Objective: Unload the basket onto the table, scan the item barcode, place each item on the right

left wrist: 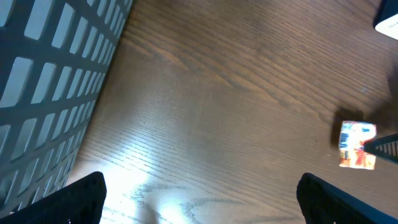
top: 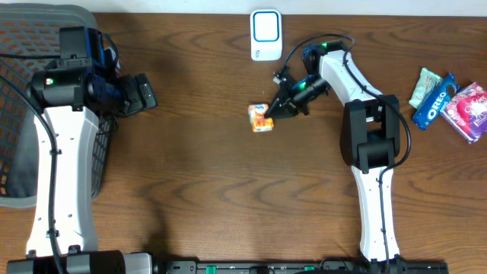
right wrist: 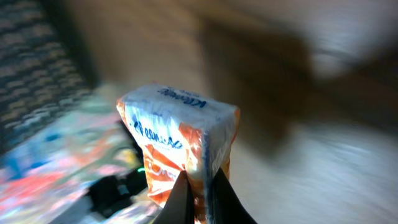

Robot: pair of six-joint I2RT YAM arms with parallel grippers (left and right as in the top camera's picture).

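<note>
Overhead: the right gripper [top: 280, 105] is pinched tight on the tissue packet [top: 261, 118], which is at six o'clock from the white scanner [top: 265, 34]. The left gripper [top: 148, 95], well apart at the packet's nine o'clock, gapes wide, holding nothing.

Left wrist: the packet [left wrist: 357, 144] shows at three o'clock.

Right wrist: the fingers [right wrist: 179, 202] clamp the packet's [right wrist: 180, 137] lower edge.

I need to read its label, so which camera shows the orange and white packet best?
Right wrist: the packet shows large, pinched in the right hand, with blue lettering visible. Overhead and left wrist show it only small and distant.
</note>
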